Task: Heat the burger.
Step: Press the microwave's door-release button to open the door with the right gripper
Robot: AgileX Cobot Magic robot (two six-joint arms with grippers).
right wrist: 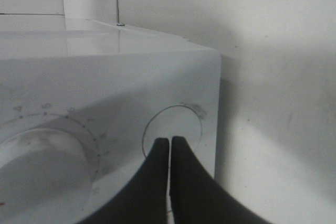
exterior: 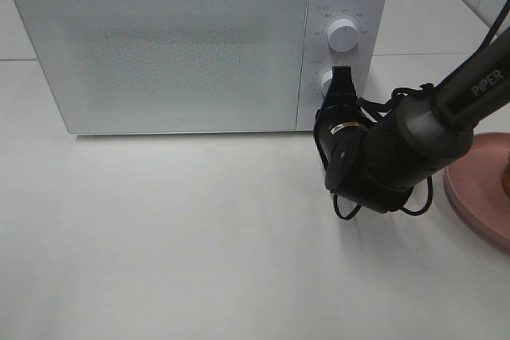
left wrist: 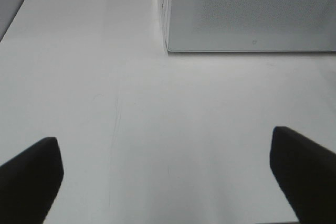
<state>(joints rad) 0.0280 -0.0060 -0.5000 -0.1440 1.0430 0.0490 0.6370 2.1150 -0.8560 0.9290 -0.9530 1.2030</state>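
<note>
The white microwave point(exterior: 183, 45) stands at the back with its door shut. My right gripper point(exterior: 343, 77) is shut and empty, its tips at the control panel beside the lower knob point(exterior: 326, 82). In the right wrist view the closed fingertips point(right wrist: 170, 141) point at a flat round circle point(right wrist: 173, 121) near the panel's edge, next to a large dial point(right wrist: 42, 166); I cannot tell whether they touch it. The pink plate point(exterior: 478, 185) lies at the right edge. A brown sliver point(exterior: 505, 171) shows on it; the burger itself is cut off by the frame. My left gripper point(left wrist: 168, 174) is open and empty over bare table.
The upper knob point(exterior: 343, 35) sits above the gripper. The right arm point(exterior: 414, 137) and its cables hang over the table between the microwave and the plate. The microwave's lower front corner point(left wrist: 169, 45) shows ahead of the left gripper.
</note>
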